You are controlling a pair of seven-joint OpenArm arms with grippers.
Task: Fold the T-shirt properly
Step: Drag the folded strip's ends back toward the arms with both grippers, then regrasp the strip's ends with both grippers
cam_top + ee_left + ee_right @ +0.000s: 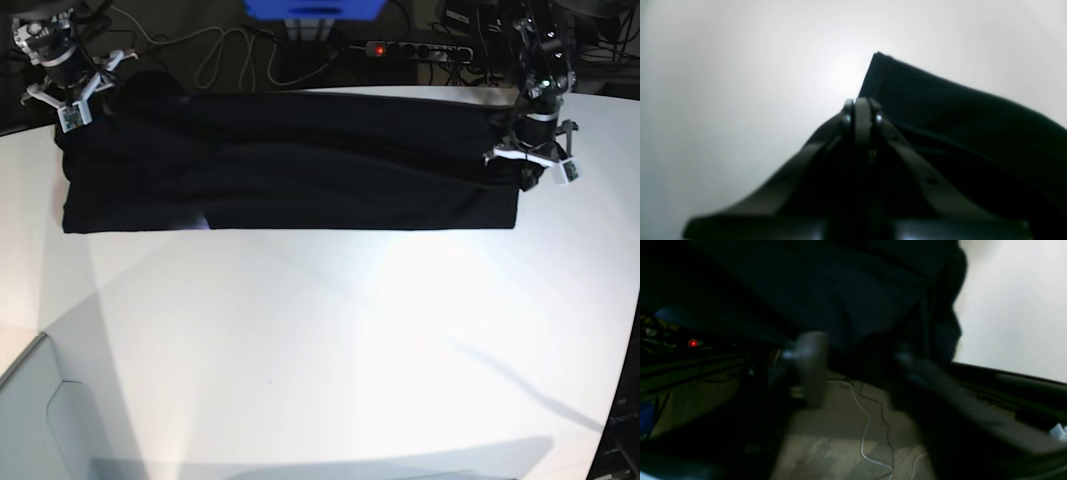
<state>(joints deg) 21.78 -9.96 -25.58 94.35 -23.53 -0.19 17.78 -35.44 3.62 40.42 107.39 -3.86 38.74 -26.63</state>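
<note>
The black T-shirt (290,165) lies as a long folded band across the far part of the white table (330,340), plain side up. At its right end in the base view, my left gripper (532,165) is shut, and the cloth rises to its tips. The left wrist view shows the left gripper (862,104) with jaws together and a corner of the T-shirt (940,110) just beyond and to the right. At the band's other end, my right gripper (68,100) stands open. In the blurred right wrist view the right gripper (860,363) shows the dark T-shirt (840,290) between its fingertips, with floor beyond.
Beyond the table's far edge lie a power strip (415,48) with a red light, a blue box (315,8) and loose cables (215,55). White cables (867,426) run over the floor below my right gripper. A pale panel (40,420) adjoins the table's near left corner.
</note>
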